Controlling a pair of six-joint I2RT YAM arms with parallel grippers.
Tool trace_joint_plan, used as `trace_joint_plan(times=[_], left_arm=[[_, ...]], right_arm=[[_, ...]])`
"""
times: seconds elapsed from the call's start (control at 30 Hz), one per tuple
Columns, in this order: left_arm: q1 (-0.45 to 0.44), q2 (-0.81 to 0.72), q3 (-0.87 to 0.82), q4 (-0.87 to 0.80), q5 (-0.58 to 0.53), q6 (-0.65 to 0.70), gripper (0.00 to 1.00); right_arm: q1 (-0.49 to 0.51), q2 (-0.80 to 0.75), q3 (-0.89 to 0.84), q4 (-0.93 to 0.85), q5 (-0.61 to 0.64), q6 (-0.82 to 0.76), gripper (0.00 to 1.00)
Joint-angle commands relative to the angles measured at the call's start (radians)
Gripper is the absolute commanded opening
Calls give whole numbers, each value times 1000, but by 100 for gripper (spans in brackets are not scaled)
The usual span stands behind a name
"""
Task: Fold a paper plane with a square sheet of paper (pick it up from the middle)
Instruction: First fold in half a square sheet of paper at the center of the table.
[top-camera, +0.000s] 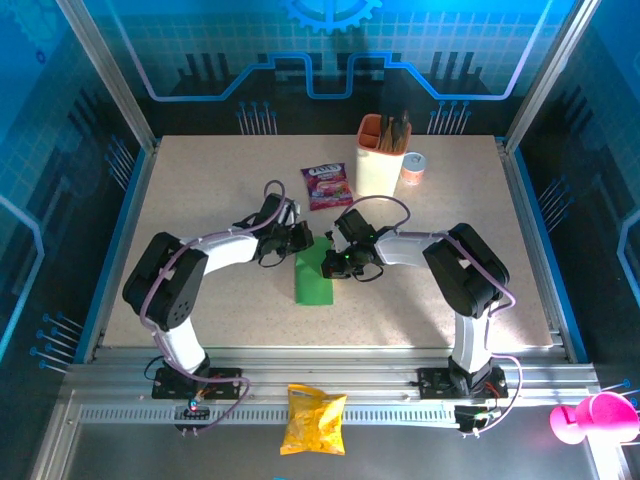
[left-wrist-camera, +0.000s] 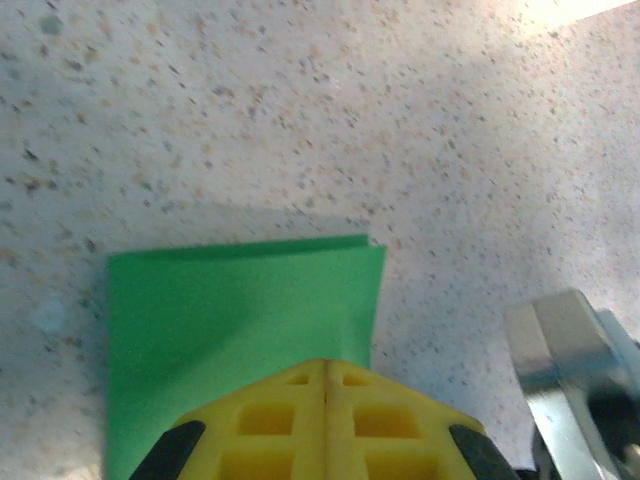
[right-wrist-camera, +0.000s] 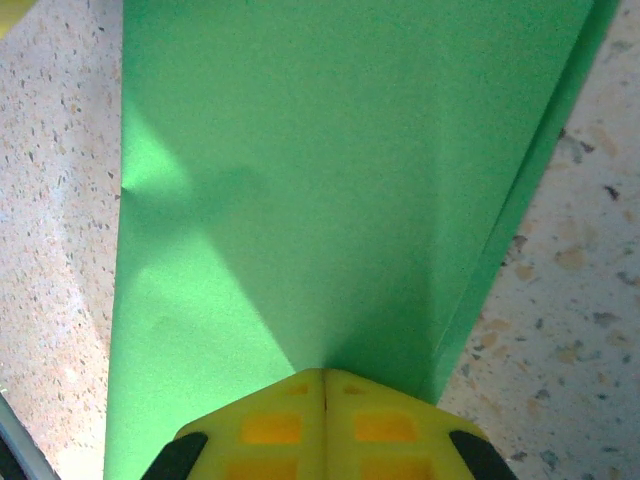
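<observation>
Closed, my left gripper (left-wrist-camera: 325, 364) is just above and my right gripper (right-wrist-camera: 322, 374) rests on the half-folded square sheet of paper (top-camera: 313, 278); creasing step, I judge, next a firm slide along the fold.

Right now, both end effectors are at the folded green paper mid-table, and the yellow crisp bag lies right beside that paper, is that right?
Not quite. The yellow crisp bag lies on the metal rail at the near edge, far from the green paper; the top view shows it. The left end effector and right end effector are at the paper.
</observation>
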Motion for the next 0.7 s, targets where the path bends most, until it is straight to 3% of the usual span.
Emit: trace_joint_plan(times=[0.0,0.67], left_arm=[[19,36,36,-4,-18,50,4],[53,129,0,1,-94,89,0]], right_arm=[[-20,64,-33,-103,72,-22,0],[-20,62,-13,-108,57,-20,0]])
